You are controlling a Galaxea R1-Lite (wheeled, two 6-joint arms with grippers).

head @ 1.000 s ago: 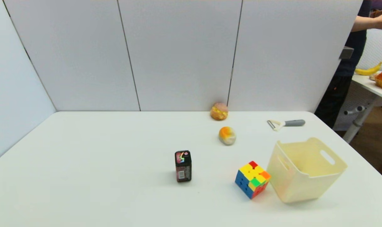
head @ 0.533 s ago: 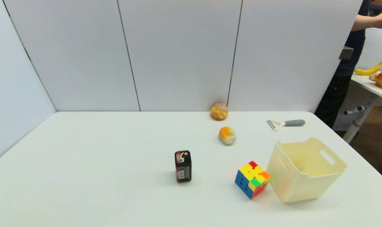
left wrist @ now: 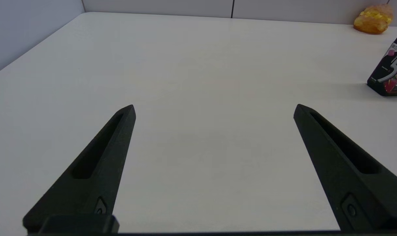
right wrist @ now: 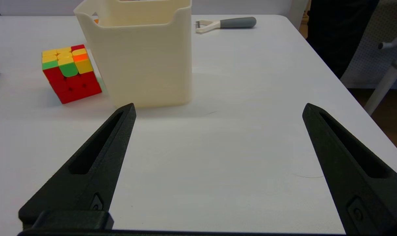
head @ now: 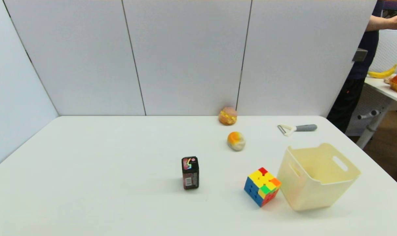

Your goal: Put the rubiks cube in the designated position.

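Your cube (head: 262,186) sits on the white desk (head: 103,170), toward the near right, resting flat with a corner turned toward the robot. It is just beside the left wall of the cream bin (head: 318,178); from the head view you cannot tell whether they touch, and the right wrist view shows a narrow gap at the base. The bin stands upright and open, with handle cut-outs in its sides. A small black box (head: 190,172) stands upright to the cube's left, well apart from it. Farther back, a round orange-and-white item (head: 236,141) lies near the desk's middle, and a bun-like item (head: 227,115) rests against the back wall. A peeler (head: 296,128) with a grey handle lies flat behind the bin. Your left claw (left wrist: 214,109) hangs low over bare desk on the left side, fingers wide apart and gripping nothing. Your right claw (right wrist: 219,109) hangs low over bare desk in front of the bin, fingers likewise wide apart and gripping nothing, with the cube off to its left. Neither arm appears in the head view.
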